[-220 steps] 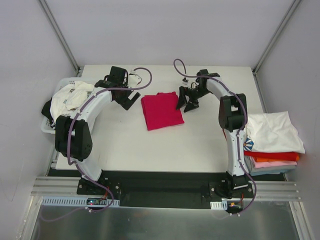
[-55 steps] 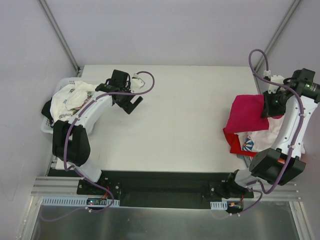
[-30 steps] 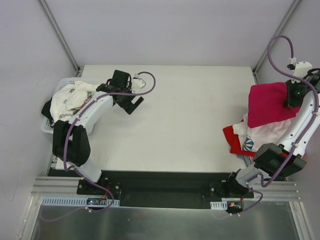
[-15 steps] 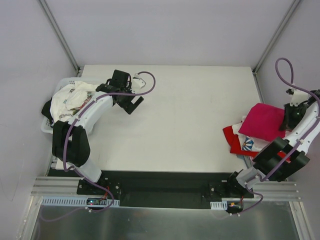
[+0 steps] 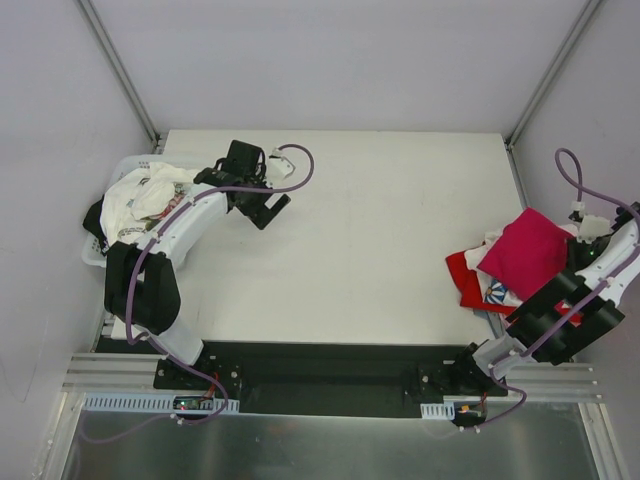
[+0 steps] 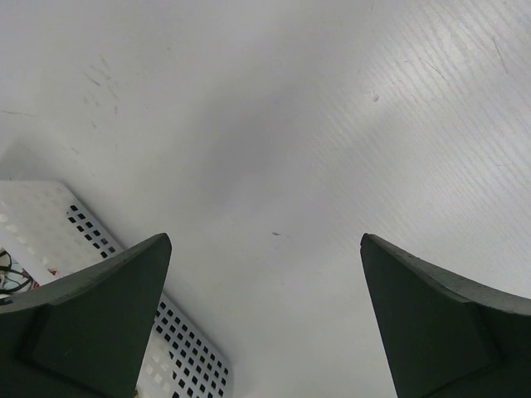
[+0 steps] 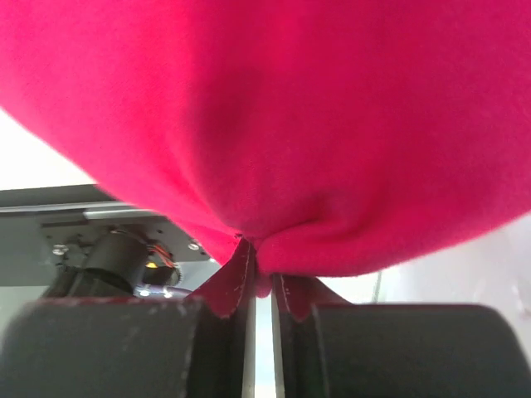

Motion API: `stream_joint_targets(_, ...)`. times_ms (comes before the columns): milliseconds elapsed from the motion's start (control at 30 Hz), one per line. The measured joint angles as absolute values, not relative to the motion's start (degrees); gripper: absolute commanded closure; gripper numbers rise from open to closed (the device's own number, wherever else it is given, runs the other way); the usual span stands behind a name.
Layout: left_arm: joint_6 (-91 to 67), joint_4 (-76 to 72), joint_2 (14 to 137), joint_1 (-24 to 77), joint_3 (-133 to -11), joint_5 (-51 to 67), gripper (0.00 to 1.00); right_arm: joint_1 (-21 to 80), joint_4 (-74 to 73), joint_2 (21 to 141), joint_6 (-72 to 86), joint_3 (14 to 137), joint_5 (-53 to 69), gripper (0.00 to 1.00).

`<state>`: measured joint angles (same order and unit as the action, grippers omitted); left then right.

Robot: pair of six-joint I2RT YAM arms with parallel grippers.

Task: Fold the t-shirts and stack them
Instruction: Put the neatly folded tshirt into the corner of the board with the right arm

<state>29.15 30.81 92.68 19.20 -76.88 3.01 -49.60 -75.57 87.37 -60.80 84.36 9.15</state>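
Shows crimson shirt (image 5: 528,252) pinched at a bunched edge by right gripper (image 7: 263,274), over the stack (image 5: 470,282) at the table's (image 5: 380,200) right edge, apparently for laying on top. Shows left gripper (image 5: 265,207) spread wide near the far left corner, beside the basket (image 5: 92,256), presumably ready for its shirts (image 5: 140,195).

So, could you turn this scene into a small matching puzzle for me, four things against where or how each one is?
Things:
1 left gripper
2 right gripper
3 crimson t-shirt
4 white basket

States:
A at the left edge, holding crumpled shirts
B pinched shut on cloth
C wide open above the bare table
D on top of the shirt pile at the right edge

Pairs: 1-C, 2-B, 3-D, 4-A
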Motion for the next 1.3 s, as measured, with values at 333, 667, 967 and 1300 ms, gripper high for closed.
stream_joint_targets(333,29.5,30.9,92.7,19.5,-76.9,3.0,0.01,-53.2,-72.0,87.4,-63.0,80.6,3.2,0.99)
stream_joint_targets(667,29.5,31.0,92.7,19.6,-76.9,3.1,0.01,-53.5,-69.7,87.5,-63.5,78.4,0.7,0.53)
stream_joint_targets(967,29.4,31.0,92.7,19.6,-76.9,3.2,0.01,-53.8,-70.3,84.4,-63.7,82.4,3.7,0.37)
stream_joint_targets(1300,29.4,31.0,92.7,19.6,-76.9,4.1,0.01,-53.2,-71.4,77.9,-62.9,88.9,7.0,0.36)
